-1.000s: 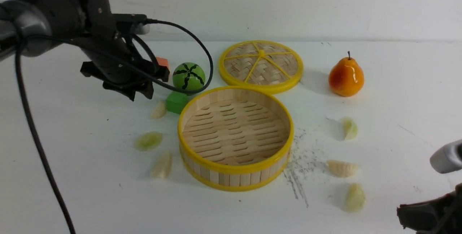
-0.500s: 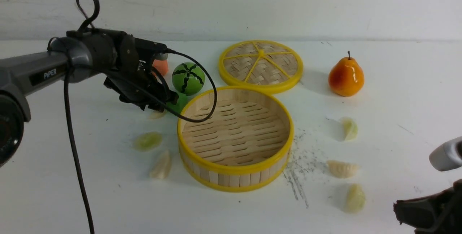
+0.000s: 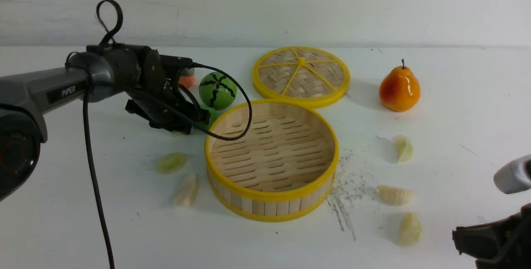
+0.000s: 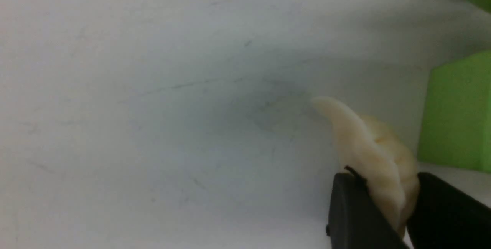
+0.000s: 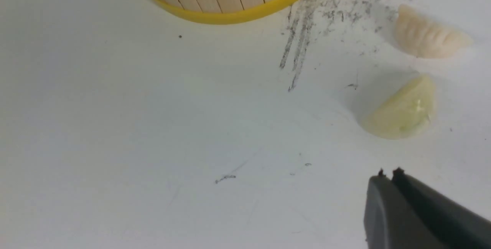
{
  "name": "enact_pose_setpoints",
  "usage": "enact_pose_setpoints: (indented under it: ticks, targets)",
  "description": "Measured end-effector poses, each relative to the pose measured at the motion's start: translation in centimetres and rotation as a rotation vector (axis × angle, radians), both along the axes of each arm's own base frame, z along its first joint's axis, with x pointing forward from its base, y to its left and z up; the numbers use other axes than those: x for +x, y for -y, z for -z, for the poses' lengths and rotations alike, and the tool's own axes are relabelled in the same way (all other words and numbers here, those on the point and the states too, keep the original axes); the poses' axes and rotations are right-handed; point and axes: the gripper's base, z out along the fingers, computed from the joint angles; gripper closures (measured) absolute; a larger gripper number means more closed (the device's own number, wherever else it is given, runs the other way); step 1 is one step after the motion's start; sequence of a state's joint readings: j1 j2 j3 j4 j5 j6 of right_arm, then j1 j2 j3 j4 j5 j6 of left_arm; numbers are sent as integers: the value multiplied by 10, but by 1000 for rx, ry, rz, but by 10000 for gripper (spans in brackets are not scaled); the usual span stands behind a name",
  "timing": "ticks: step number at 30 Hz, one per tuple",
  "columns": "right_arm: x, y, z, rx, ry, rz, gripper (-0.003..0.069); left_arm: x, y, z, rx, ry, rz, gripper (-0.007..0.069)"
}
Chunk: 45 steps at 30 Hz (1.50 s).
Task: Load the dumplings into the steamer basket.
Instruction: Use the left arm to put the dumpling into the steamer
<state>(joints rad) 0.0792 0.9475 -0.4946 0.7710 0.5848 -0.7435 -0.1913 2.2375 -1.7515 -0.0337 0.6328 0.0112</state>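
Observation:
The steamer basket [image 3: 271, 196] stands mid-table with nothing in it. My left gripper [image 3: 182, 128] is down at the table by its far left rim. In the left wrist view my left gripper [image 4: 383, 180] is shut on a cream dumpling [image 4: 364, 141], one finger against each side, next to the green cube [image 4: 456, 114]. Two dumplings [image 3: 171, 162] [image 3: 186, 190] lie left of the basket. On the right lie three more [image 3: 403, 149] [image 3: 394, 195] [image 3: 409, 228]. My right gripper [image 5: 388, 174] is shut and holds nothing, near a pale green dumpling [image 5: 402, 111].
A woven lid [image 3: 300, 74] lies behind the basket, with a pear [image 3: 399, 88] to its right. A green striped ball [image 3: 217, 90] and an orange object [image 3: 186, 81] sit just behind my left gripper. The left arm's cable [image 3: 232, 136] droops over the basket's rim.
My left arm came down and toward the basket onto the cream dumpling beside the cube, and its jaws closed on it. The right arm has barely moved.

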Motion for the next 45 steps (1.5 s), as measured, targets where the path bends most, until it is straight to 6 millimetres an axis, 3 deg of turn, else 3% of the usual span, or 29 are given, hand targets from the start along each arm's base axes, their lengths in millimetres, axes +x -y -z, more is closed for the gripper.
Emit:
enact_pose_setpoints:
  ticks: [3, 7, 11, 12, 14, 18, 22, 27, 36, 41, 45]
  targets:
    - [0, 0, 0, 1, 0, 0, 641, -6, -1, -11, 2, -52, -7, 449]
    - [0, -1, -1, 15, -1, 6, 639, -10, 2, -72, -55, -3, -16, 449]
    - [1, 0, -1, 17, 2, 10, 639, -24, 15, -136, -266, 22, -25, 449]
    - [1, 0, -1, 17, 2, 10, 639, -24, 16, -136, -266, 22, -24, 449]
    - [1, 0, -1, 19, 6, 14, 639, -34, 38, -149, -361, -4, 63, 449]
    - [1, -1, -2, 33, 5, 20, 636, -39, 72, -130, -376, -65, 151, 449]
    - [1, -2, -2, 60, -1, 27, 632, -35, 98, -93, -299, -108, 196, 449]
    - [1, -3, -2, 67, -6, 25, 628, -29, 113, -60, -233, -125, 112, 449]
    - [1, -3, -3, 74, -6, 28, 621, -28, 125, -38, -207, -147, 20, 445]
    - [1, -3, -3, 74, -6, 28, 620, -28, 125, -35, -199, -153, 17, 302]
    - [1, -3, -3, 73, -6, 27, 618, -29, 124, -43, -205, -143, 18, 186]
